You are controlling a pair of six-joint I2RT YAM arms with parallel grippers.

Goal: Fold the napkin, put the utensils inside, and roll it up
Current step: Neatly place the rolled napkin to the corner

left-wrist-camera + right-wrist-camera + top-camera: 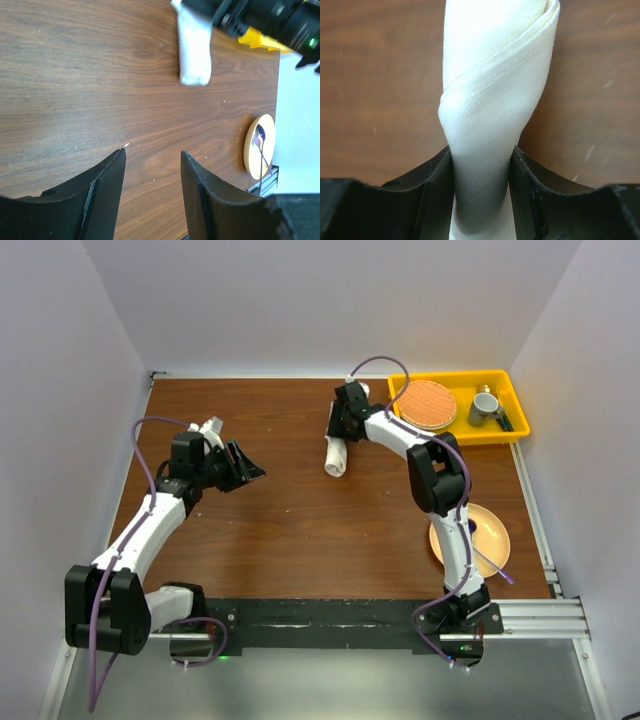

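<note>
The napkin (335,457) lies rolled into a tight white roll on the brown table, behind its middle. My right gripper (340,436) is opening around the roll's far end. In the right wrist view both jaws have the cloth (495,95) between them, at the gripper (481,152). The left wrist view shows the roll (194,50) at the top. My left gripper (250,472) hovers open to the left of the roll, apart from it, and nothing sits in the left gripper (152,152). The utensils are in view.
A yellow tray (515,390) at the back right holds a round woven mat (430,405) and a grey cup (486,405). A tan plate (492,540) near the right arm's base carries a silver-handled utensil with a purple end (261,142).
</note>
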